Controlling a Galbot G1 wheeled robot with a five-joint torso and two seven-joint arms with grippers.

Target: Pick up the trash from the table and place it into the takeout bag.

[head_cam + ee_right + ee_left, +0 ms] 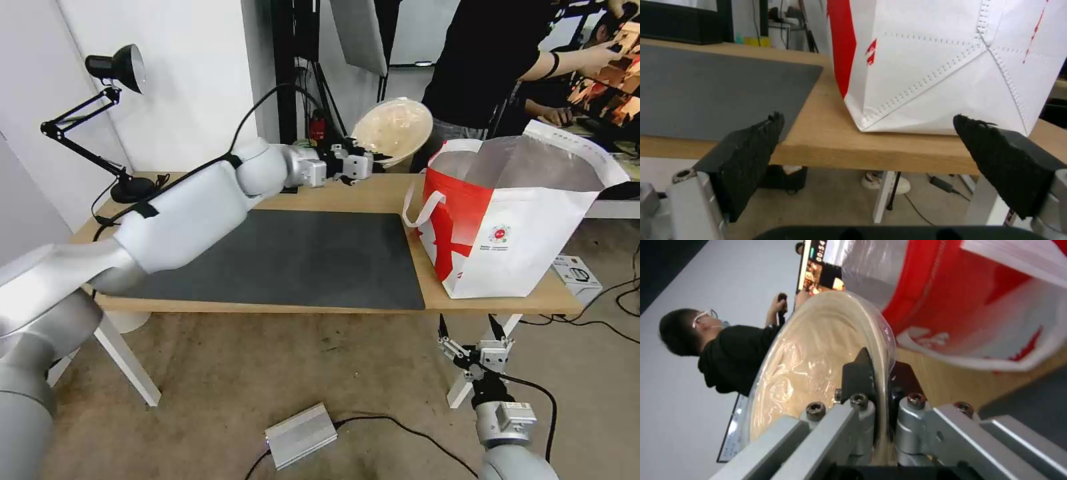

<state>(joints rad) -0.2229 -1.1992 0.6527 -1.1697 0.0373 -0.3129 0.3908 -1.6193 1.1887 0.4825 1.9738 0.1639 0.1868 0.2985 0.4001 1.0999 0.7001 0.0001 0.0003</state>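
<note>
Left pincer (373, 162) is clamped on the rim of the beige shallow bowl (393, 130), holding it tilted on edge in the air over the far side of the counter (373, 193), just left of the takeout bag (527, 227). Bowl's inside faces me, so I can see crinkled clear plastic in it. Right pincer (471, 330) hangs below the counter's near edge, fingers apart, holding nothing. Bag contents are hidden.

Glossy plastic beige bowl (392, 129), foil-lined takeout bag (527, 227), matt wood table (373, 193)
</note>
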